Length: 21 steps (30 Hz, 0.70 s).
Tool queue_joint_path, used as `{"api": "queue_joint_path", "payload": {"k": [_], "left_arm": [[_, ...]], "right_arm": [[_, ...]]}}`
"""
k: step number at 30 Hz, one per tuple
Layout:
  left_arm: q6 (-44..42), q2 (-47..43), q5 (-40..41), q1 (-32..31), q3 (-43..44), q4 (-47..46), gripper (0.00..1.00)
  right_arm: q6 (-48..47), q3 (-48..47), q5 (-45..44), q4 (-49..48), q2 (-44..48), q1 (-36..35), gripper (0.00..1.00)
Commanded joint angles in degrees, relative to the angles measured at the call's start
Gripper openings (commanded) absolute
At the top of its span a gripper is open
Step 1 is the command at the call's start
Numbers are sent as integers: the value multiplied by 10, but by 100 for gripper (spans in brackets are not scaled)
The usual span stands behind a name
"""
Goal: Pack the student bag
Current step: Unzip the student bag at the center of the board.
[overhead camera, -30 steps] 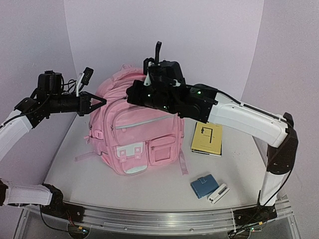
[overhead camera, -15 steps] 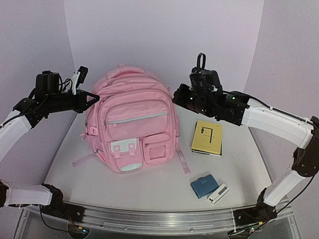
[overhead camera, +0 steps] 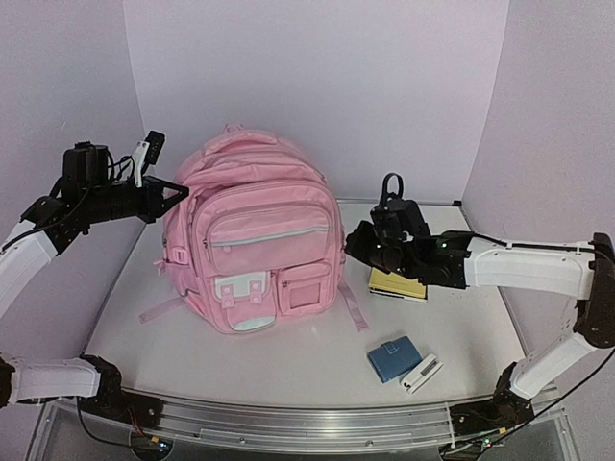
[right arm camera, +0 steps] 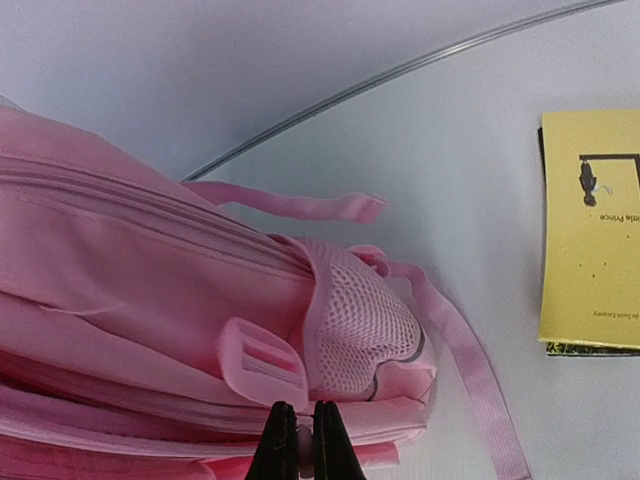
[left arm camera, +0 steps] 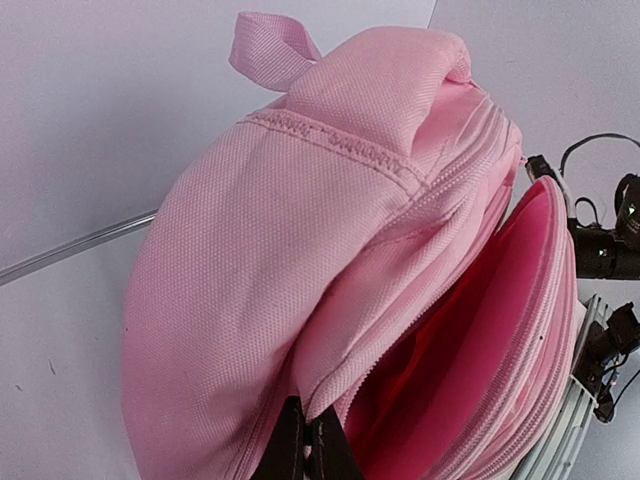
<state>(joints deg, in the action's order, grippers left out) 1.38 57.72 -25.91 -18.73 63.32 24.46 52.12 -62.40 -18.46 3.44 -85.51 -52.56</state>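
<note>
Bag (overhead camera: 255, 240) upright, unzipped; L gripper (overhead camera: 181, 192) pinches rim, R gripper (overhead camera: 351, 240) shut alongside.

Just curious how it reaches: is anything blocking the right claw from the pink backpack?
Nothing visible does. The right gripper, shut, sits right at the student bag's side by its mesh pocket; the yellow book lies apart.

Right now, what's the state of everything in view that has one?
student bag: upright, main compartment unzipped and gaping, front pockets look closed.
left tool: shut on the edge of the bag's opening.
right tool: shut at the bag's side; can't tell if it pinches anything.
yellow book: closed, lying flat.
blue case: closed, lying flat.
small white object: lying flat beside the blue case.
</note>
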Motion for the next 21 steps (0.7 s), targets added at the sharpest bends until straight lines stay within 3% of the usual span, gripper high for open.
{"api": "queue_joint_path", "payload": {"k": [1,8,13,17,21], "left_arm": [[-9,-13,-3,12,-1,-20,0],[-11,-21,-16,12,-3,-14,0],[-4,-22,-33,12,-4,-10,8],[1,-26,-34,12,-4,-5,22],[3,-40,-26,12,-5,5,40]], "right_arm": [[15,21,7,-49,-40,11,0],[7,24,-3,-55,-32,11,1],[-26,17,-27,-26,6,15,37],[-41,19,-41,6,34,33,66],[-53,28,-37,24,58,61,83]]}}
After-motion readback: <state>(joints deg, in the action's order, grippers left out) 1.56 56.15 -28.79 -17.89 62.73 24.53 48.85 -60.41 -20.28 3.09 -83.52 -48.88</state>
